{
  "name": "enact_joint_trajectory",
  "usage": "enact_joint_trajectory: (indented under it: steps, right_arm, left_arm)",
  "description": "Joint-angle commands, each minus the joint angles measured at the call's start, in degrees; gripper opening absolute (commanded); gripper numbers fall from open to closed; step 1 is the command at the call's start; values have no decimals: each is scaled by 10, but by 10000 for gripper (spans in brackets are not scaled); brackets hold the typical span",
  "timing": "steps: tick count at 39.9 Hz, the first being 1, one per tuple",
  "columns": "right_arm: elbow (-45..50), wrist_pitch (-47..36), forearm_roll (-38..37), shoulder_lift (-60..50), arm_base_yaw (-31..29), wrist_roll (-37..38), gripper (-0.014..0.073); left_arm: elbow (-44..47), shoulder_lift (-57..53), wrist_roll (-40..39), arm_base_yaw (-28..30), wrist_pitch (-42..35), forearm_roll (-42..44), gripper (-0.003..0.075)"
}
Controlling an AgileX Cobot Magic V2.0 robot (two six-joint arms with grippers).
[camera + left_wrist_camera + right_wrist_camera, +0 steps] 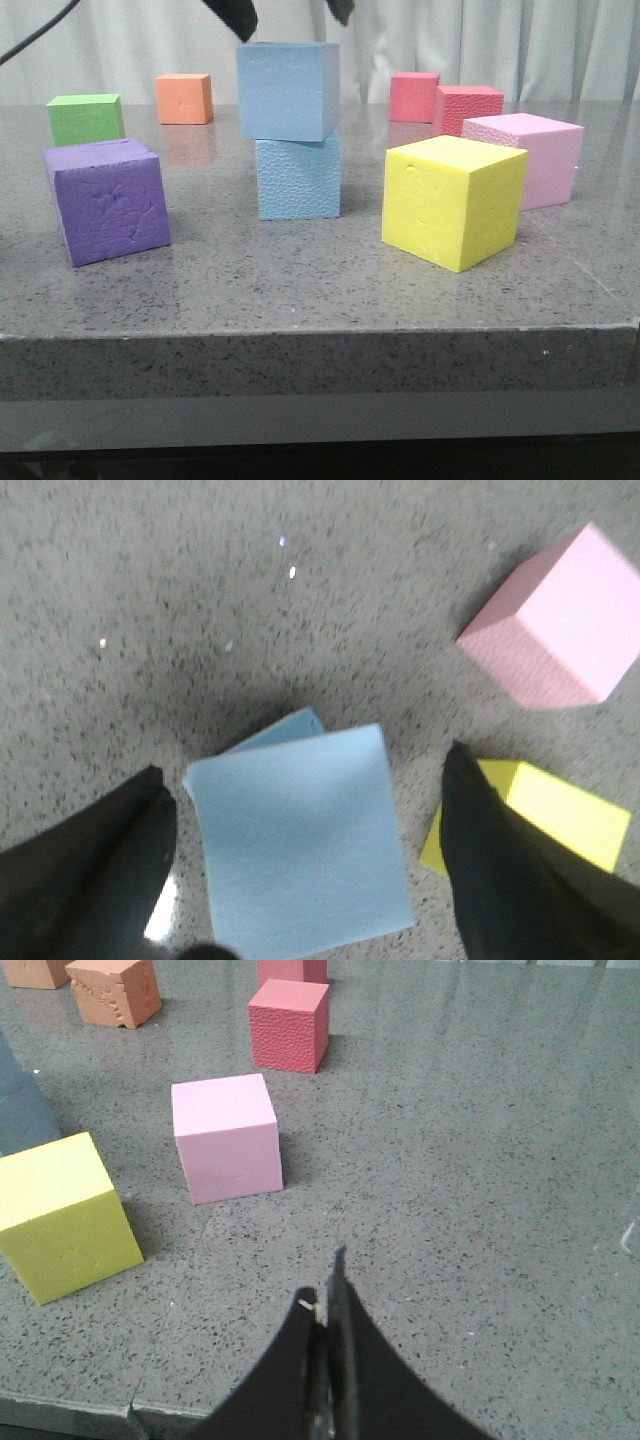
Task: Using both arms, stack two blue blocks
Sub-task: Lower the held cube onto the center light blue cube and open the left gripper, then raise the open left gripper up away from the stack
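My left tool (300,860) hangs over the stack with its fingers (95,865) spread wide, one on each side of the top blue block (300,840) and clear of its faces. In the front view only the finger tips show, dark at the upper edge just above that block (288,90).

The top blue block sits on the lower blue block (298,178), turned a little against it, so one corner of the lower one (285,730) pokes out from underneath in the left wrist view. The stack stands mid-bench (300,290), between the purple cube (106,200) and the yellow cube (455,200).

My right tool (325,1305) is off to the side over bare bench, its fingers pressed together with nothing between them. The pink block (226,1137) and yellow cube lie beyond it.

A green cube (86,118), an orange cube (185,98) and two red cubes (465,108) stand farther back.
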Motion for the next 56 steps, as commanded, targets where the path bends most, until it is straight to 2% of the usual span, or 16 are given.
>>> enact_joint_trajectory:
  steps: [1,4,6,14,17,28,38,43,56]
  right_arm:
    - [-15,-40,-7,4,-3,-3,-67]
    - [-15,-40,-7,4,-3,-3,-67]
    - [-15,-40,-7,4,-3,-3,-67]
    - [-15,-39,-7,4,-3,-3,-67]
    - [-15,-39,-7,4,-3,-3,-67]
    - [-15,-40,-7,4,-3,-3,-67]
    - [-15,-40,-7,4,-3,-3,-67]
    - [-15,-40,-7,4,-3,-3,-67]
    - [-15,-40,-7,4,-3,-3,-67]
  left_arm:
    - [-39,-29,5,-3,11,-6,524]
    - [-50,-29,8,-3,11,-6,477]
    - [-55,-29,8,-3,11,-6,417]
    - [-71,-30,8,-3,11,-6,73]
    - [-71,-37,11,-3,11,-6,-18]
    - [-71,-92,41,-3,11,-2,-20]
    - [-20,-183,42,-3,8,71,-20]
    - [60,-247,42,-3,-32,78,-20]
    - [422,-495,42,-3,-236,78,-20]
